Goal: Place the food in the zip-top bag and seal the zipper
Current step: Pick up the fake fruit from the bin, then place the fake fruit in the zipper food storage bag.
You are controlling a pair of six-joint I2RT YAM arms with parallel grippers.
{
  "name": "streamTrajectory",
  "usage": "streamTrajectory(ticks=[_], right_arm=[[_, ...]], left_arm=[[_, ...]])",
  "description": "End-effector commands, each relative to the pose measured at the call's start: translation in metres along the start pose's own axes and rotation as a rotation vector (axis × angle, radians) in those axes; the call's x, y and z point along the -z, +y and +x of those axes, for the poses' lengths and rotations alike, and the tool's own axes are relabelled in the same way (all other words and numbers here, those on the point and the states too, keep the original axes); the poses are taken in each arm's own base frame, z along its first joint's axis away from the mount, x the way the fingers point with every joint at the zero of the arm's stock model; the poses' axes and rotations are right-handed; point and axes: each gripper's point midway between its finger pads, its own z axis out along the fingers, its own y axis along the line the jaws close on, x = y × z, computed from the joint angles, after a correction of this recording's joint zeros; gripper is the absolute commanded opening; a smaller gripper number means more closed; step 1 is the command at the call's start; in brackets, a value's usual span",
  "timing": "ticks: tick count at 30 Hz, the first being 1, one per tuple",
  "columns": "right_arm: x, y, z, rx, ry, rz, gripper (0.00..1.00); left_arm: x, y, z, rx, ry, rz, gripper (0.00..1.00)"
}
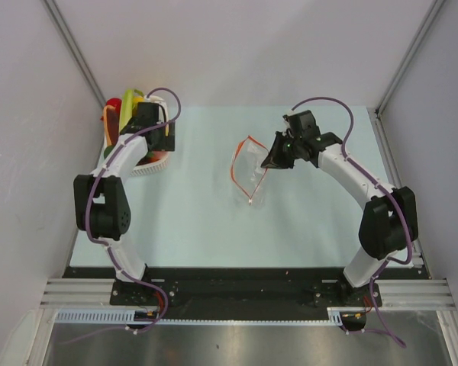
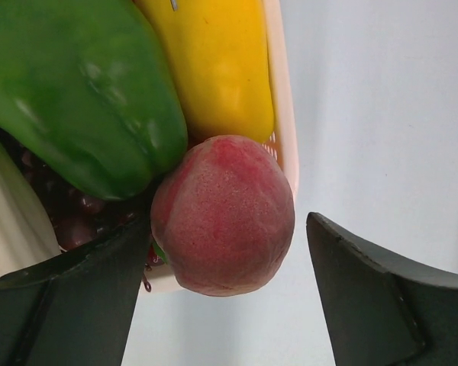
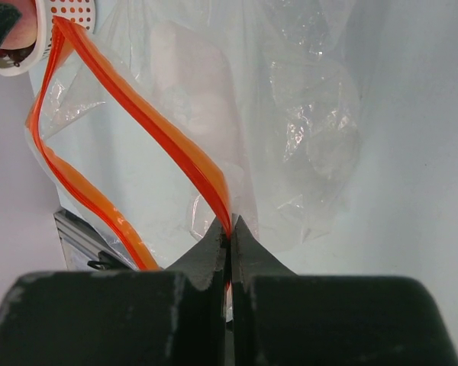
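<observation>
The clear zip-top bag lies mid-table with its mouth gaping; its orange-red zipper strip curves open in the right wrist view. My right gripper is shut on that strip at the bag's right edge. My left gripper is open at the white basket, its fingers either side of a red-pink round fruit at the basket's rim. Behind the fruit lie a green pepper, a yellow piece, purple grapes and a white stalk. The bag holds no food.
The basket of food stands at the far left of the pale mat, near the left wall. Its perforated rim also shows in the right wrist view. Enclosure walls stand close on both sides and behind.
</observation>
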Motion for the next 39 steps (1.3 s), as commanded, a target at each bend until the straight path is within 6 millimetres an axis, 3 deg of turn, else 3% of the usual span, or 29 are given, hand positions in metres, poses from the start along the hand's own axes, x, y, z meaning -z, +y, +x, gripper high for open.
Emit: streamTrajectory(ticks=[1,5,9,14,17,21,26,29,32,35,39], right_arm=[[0.003,0.015,-0.008,0.021,-0.012,-0.043,0.0],[0.0,0.017,-0.004,0.015,0.01,-0.054,0.0],[-0.001,0.019,-0.003,0.01,0.023,-0.074,0.0],[0.001,0.035,0.003,0.008,0.06,-0.158,0.0],[0.005,0.052,0.008,-0.004,0.093,-0.237,0.0],[0.008,0.069,0.015,-0.023,0.13,-0.302,0.0],[0.009,0.079,0.021,-0.052,0.166,-0.341,0.0],[0.009,0.081,0.024,-0.066,0.179,-0.351,0.0],[0.008,0.079,0.025,-0.069,0.179,-0.346,0.0],[0.007,0.077,0.028,-0.072,0.184,-0.341,0.0],[0.006,0.069,0.031,-0.083,0.185,-0.329,0.0]], left_arm=[[0.008,0.002,-0.017,0.011,-0.033,-0.009,0.85],[0.015,0.0,-0.018,0.011,-0.034,0.014,0.73],[0.039,-0.006,-0.03,0.016,-0.072,0.058,0.62],[0.095,-0.018,-0.053,-0.001,-0.172,0.131,0.56],[0.137,-0.041,-0.066,-0.044,-0.255,0.207,0.56],[0.201,-0.1,-0.074,-0.13,-0.349,0.43,0.57],[0.259,-0.175,-0.051,-0.247,-0.366,0.695,0.6],[0.268,-0.209,-0.025,-0.319,-0.312,0.792,0.62],[0.257,-0.233,0.004,-0.376,-0.231,0.836,0.63],[0.237,-0.245,0.029,-0.407,-0.142,0.834,0.66],[0.206,-0.239,0.052,-0.422,-0.04,0.75,0.73]])
